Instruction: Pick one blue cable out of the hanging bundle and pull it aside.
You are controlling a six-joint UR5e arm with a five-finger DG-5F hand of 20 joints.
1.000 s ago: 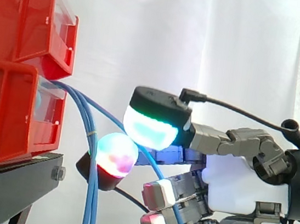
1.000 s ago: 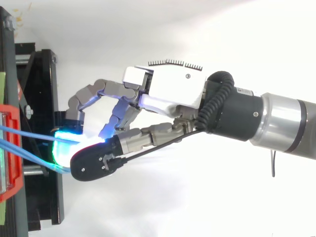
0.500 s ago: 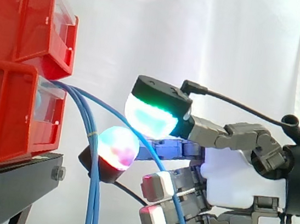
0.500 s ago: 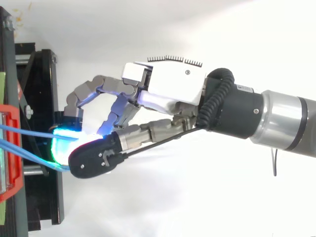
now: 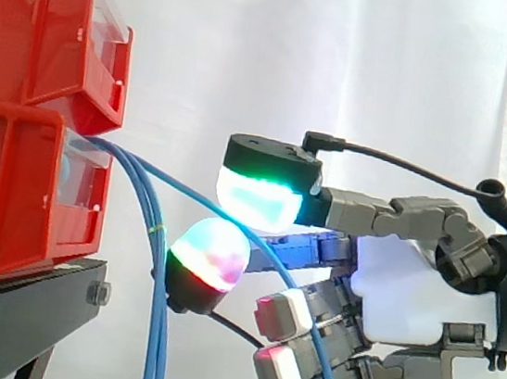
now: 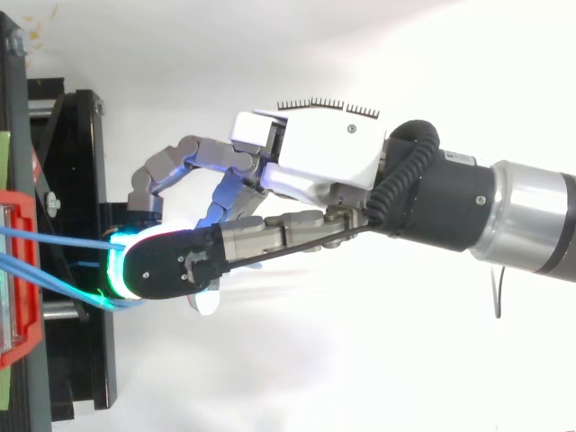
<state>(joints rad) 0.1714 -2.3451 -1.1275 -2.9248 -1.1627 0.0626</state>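
Bins (image 5: 29,123) sit stacked on the stand (image 5: 24,295), left. The bundle (image 5: 156,326) hangs beside them; one cable (image 5: 188,190) runs rightward between fingertips (image 5: 257,199) of the hand (image 5: 408,294).

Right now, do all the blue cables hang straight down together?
No: one blue cable arcs away between the hand's glowing pads, while the bundle drops beside the stand.

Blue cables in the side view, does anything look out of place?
One blue cable strays from the bundle: from the lower red bin it arcs right, pinched between the hand's glowing pads, while the rest hang straight down. Nothing looks damaged.
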